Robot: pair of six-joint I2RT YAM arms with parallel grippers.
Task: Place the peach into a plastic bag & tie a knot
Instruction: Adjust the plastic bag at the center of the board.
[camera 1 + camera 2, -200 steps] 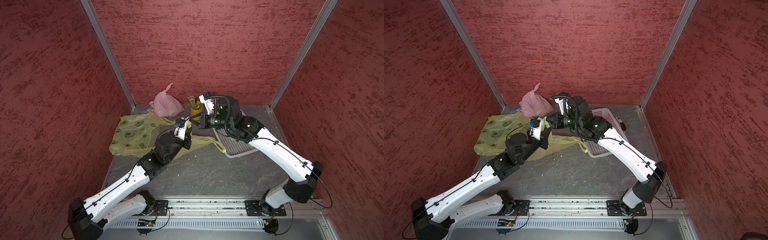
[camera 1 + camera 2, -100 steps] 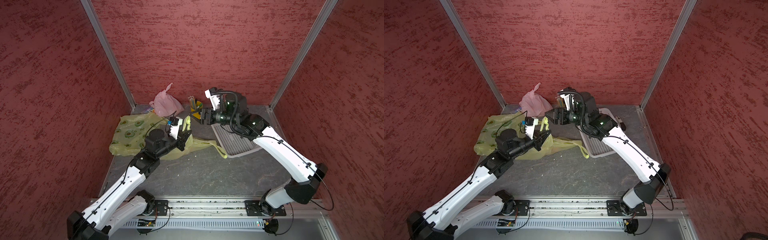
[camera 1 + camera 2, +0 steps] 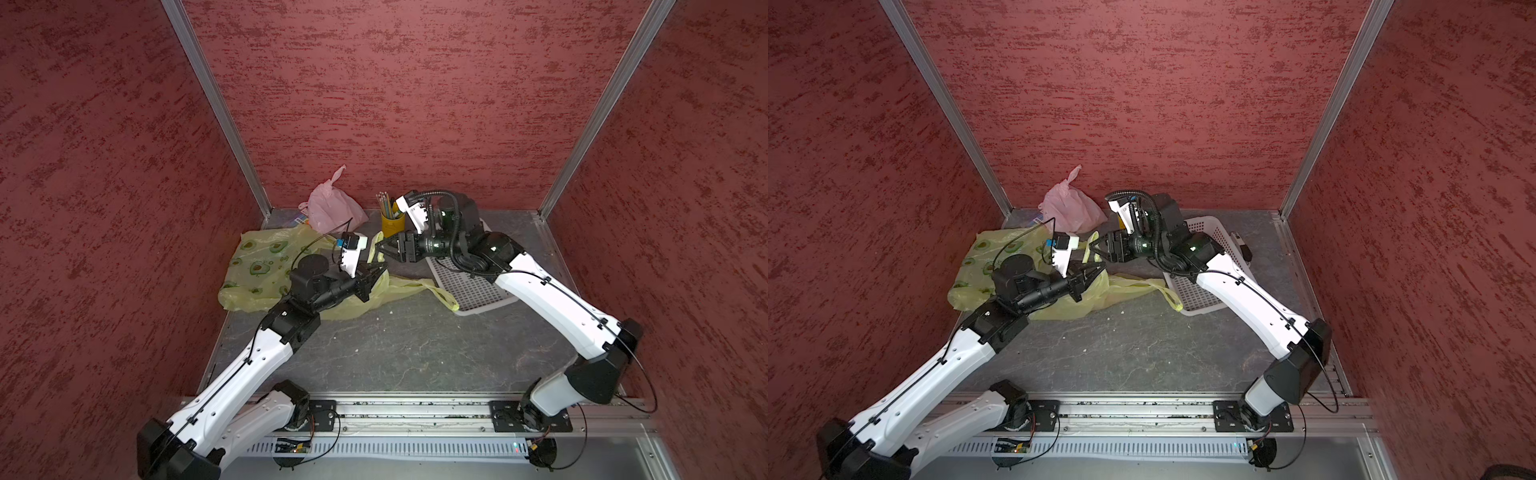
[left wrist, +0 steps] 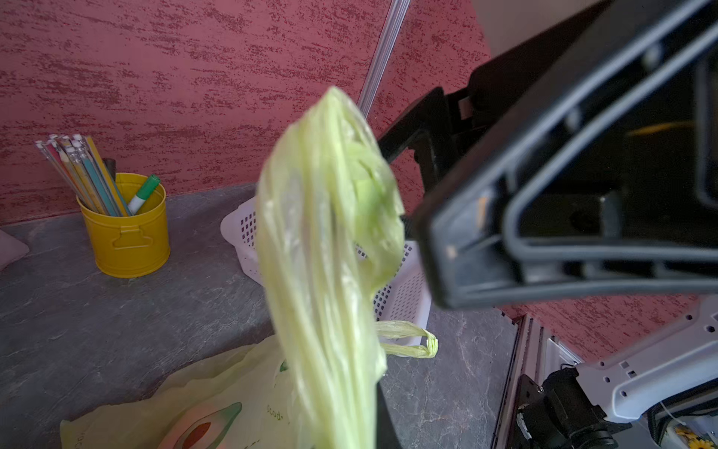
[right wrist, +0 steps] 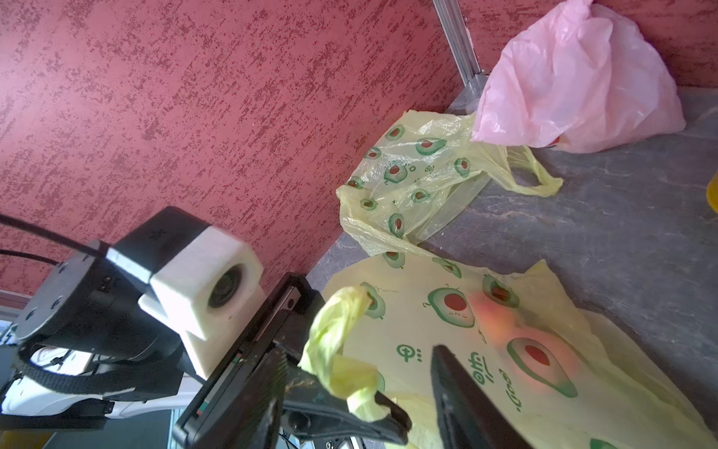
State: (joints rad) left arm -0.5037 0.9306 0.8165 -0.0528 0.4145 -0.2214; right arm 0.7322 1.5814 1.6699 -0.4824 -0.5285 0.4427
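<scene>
- My left gripper (image 3: 382, 269) sits just in front of the yellow pencil cup (image 3: 392, 222), on the side toward my bases, raised off the table (image 3: 395, 357). Its jaws are pressed together on one handle (image 3: 377, 245) of the yellow-green bag (image 3: 395, 291).
- That handle rises from the grip as a twisted strip. My left wrist view shows it (image 4: 330, 233) upright, with the cup (image 4: 128, 229) on the table behind it.
- My right gripper (image 3: 381, 251) reaches in from the cup's right side and meets the top of the strip, just in front of the cup.
- Its jaws stand apart. In my right wrist view the strip's folded-over end (image 5: 361, 392) stands between the two open fingers (image 5: 330, 412).
- The peach (image 5: 501, 317) shows as an orange-pink blur through the avocado-print plastic. It is inside the bag, which lies flat on the table in front of the cup, below both grippers.
- The bag's other handle (image 3: 446, 299) lies slack on the table, in front of the cup and to its right, with its looped end at the rim of the white basket (image 3: 469, 286).
- The basket itself sits just to the right of the cup.
- A knotted pink bag (image 3: 332, 208) stands just left of the cup, against the back wall.
- A second avocado bag (image 3: 257, 262) lies crumpled farther left of the cup and a little forward of it.
</scene>
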